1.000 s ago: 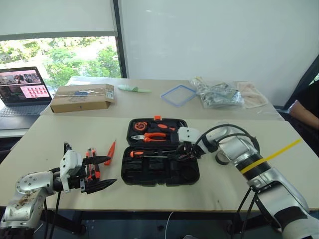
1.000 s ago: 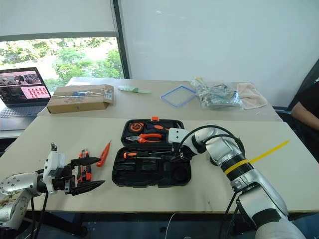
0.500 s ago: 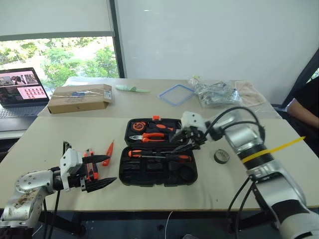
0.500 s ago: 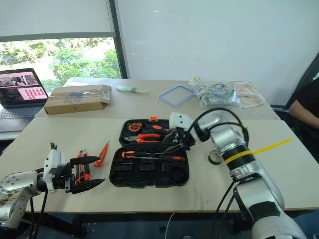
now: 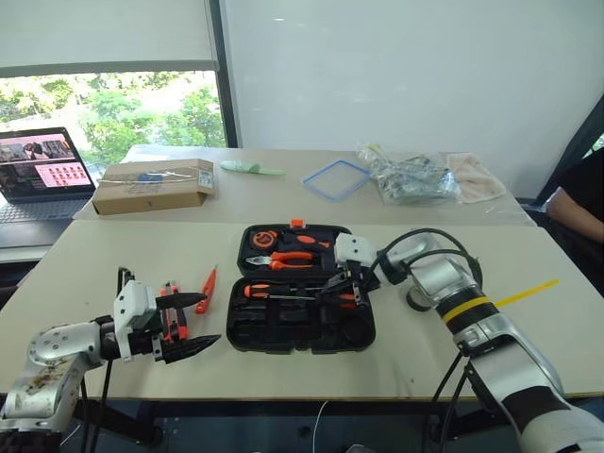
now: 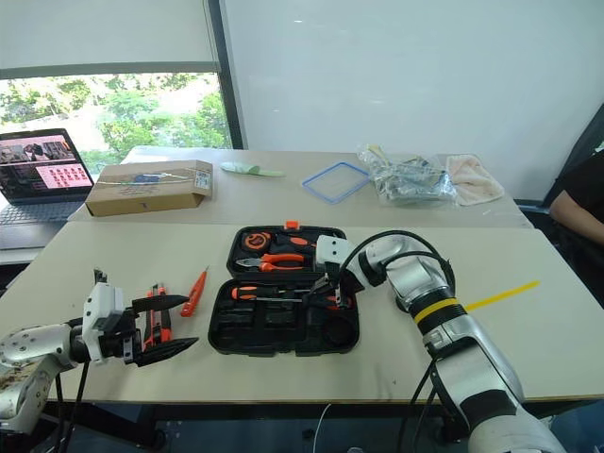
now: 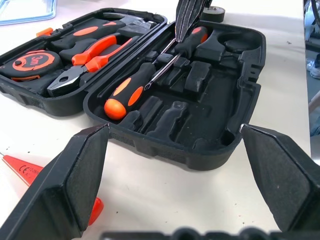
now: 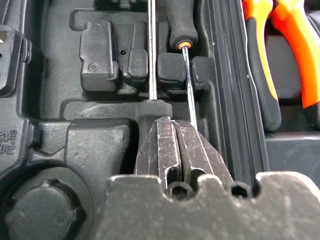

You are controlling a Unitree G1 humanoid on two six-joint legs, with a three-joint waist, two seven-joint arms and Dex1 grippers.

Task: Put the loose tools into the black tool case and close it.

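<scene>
The black tool case [image 5: 247, 326] lies open at mid-table. Two orange-and-black screwdrivers [image 7: 127, 90] lie head to tail in its near half. My right gripper [image 5: 342, 289] is shut, holding nothing, with its tips [image 8: 172, 137] just over the handle end of one screwdriver [image 8: 152, 107]. The grey tape roll [image 7: 212, 11] sits on the table just right of the case, by my right arm. My left gripper [image 5: 200, 324] stands wide open left of the case. The utility knife [image 5: 172, 319] lies right behind it, and the orange tester pen [image 5: 208, 281] lies between knife and case.
Orange-handled pliers [image 5: 283, 258] and a tape measure [image 5: 267, 238] sit in the case's far half. On the far table are a cardboard box [image 5: 153, 186], a blue frame [image 5: 337, 177] and a plastic bag [image 5: 411, 177]; a laptop stands left of that table. A person's arm [image 5: 578, 206] is at the right edge.
My right gripper has closed its fingers and sunk a little toward the screwdrivers in the case. The left arm has held still.
</scene>
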